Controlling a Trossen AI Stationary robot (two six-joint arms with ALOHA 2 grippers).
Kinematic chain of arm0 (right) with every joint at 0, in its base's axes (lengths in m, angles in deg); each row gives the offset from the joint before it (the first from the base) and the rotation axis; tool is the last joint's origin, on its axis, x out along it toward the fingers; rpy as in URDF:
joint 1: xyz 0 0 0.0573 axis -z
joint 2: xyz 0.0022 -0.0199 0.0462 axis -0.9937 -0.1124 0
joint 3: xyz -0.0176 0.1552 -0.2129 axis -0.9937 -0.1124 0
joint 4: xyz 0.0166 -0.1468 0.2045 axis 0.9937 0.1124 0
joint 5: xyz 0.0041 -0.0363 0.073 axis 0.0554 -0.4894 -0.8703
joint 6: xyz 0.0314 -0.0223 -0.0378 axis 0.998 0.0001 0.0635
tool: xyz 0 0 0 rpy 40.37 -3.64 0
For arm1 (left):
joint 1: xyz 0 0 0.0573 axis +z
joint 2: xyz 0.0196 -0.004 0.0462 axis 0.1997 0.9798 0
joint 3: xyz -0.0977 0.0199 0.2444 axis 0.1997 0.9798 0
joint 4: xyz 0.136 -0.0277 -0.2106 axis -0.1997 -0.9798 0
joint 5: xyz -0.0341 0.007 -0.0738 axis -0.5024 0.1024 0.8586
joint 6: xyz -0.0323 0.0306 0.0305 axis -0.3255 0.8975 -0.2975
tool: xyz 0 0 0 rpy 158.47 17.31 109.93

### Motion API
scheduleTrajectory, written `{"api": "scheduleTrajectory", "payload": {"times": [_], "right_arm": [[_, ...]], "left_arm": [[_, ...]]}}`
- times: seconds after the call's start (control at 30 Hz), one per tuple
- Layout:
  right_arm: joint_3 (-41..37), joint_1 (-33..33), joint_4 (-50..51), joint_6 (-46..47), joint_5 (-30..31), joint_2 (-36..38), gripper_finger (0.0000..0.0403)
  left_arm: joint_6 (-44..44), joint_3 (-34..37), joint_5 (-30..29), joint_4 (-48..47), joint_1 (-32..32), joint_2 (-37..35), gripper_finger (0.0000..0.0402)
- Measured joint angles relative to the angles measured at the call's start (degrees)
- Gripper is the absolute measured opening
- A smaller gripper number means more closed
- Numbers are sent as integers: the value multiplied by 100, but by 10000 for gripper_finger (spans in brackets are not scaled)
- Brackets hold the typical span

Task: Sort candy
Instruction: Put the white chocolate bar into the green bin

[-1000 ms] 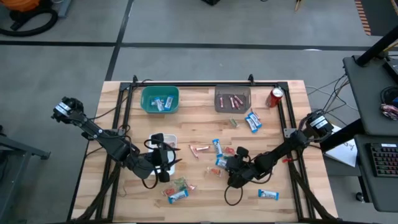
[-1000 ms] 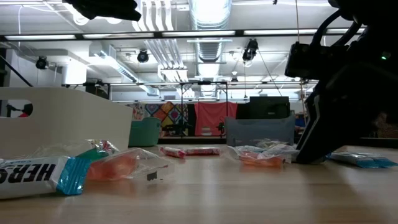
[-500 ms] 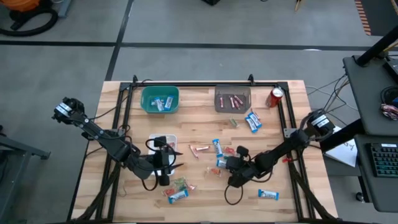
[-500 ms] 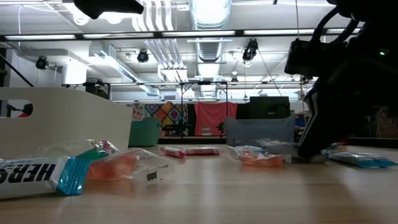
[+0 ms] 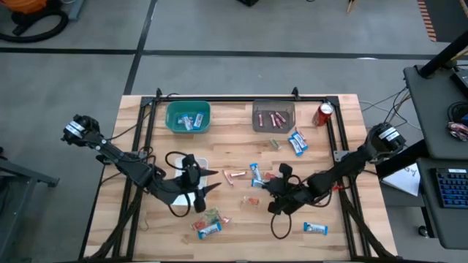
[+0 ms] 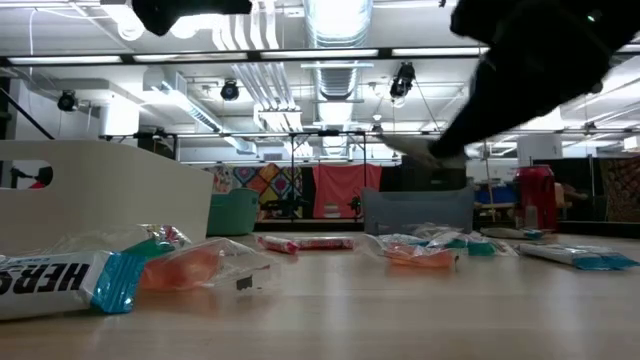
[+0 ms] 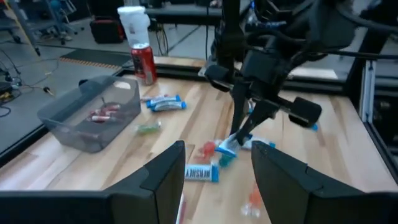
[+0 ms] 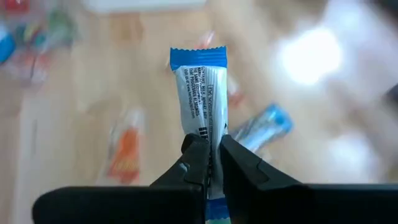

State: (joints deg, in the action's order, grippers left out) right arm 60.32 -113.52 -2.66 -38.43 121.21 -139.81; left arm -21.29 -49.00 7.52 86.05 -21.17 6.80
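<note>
Your right gripper is pinched on a blue-and-white bar — lifted off the table, right of centre. Your left gripper hangs open near the white tray. Other candy lies scattered — some in the teal bin and grey bin.

pale wooden table, glossy wrappers

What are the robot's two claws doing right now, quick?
Left claw: open, holding nothing, hovering over the table.
Right claw: shut on a blue-and-white candy bar, lifted off the table.
</note>
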Motion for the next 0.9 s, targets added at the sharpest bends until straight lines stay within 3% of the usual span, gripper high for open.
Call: {"api": "scheduleTrajectory", "payload": {"times": [0.17,0.43,0.6,0.9], "right_arm": [[25,2,-1047,-1217,698,79,25],[44,90,-2594,-3072,949,78,25],[46,114,-3083,-3673,957,78,25],[46,131,-3125,-3862,949,78,9]], "left_arm": [[153,456,207,1279,178,276,168],[1233,651,566,3481,358,1359,168],[1366,338,463,3718,506,1832,169],[1134,115,401,3686,779,2084,168]]}}
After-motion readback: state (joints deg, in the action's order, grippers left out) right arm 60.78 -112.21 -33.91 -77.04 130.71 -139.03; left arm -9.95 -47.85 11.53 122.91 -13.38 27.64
